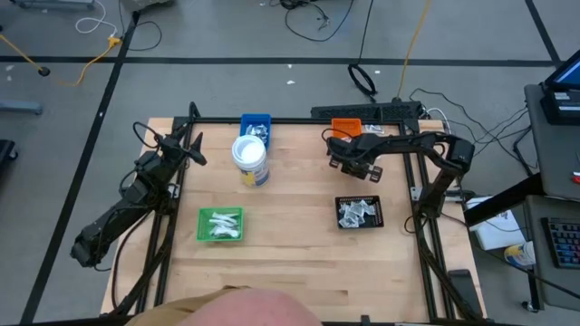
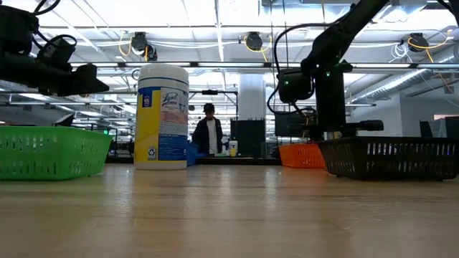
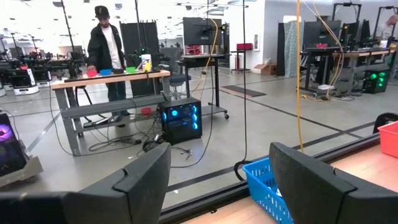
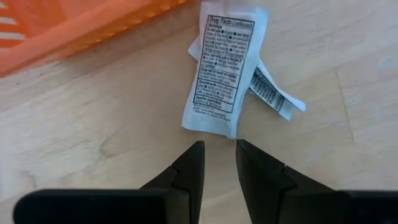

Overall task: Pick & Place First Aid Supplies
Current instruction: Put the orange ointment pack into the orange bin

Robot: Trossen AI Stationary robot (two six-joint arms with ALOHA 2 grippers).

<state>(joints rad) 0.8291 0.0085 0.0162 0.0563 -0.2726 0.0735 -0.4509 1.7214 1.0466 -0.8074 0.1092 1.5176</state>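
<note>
Packets [image 4: 225, 71] lie flat on the bare wood desk [image 1: 299, 254] right beside the orange tray [image 4: 74, 28]: one white printed packet on top, a second thinner one crossing under it, just short of the tray's rim. Right gripper [image 4: 217, 163] hangs directly over the desk just short of those packets, jaws nearly pressed together w/ only a slim gap, pinching nothing, not touching the packets. In the high view the right gripper [image 1: 355, 166] sits just on the near side of the orange tray [image 1: 345, 127], w/ the black tray [image 1: 360, 212] farther toward the desk's front; that tray holds more silvery-white packets [image 1: 356, 213]. Nothing stands between jaws and the two loose packets.

Away from the orange tray, across the desk: white tub w/ yellow and blue label [image 1: 250, 159], blue tray [image 1: 256, 126] behind it, green tray [image 1: 221, 225] w/ white packets [image 1: 220, 224] inside.

Left gripper [image 1: 192, 152] waits raised at the far side of the desk from the orange tray, jaws spread, holding nothing; its wrist view looks past the blue tray [image 3: 266, 185] into the room, where a person [image 3: 107, 53] stands at a bench.
</note>
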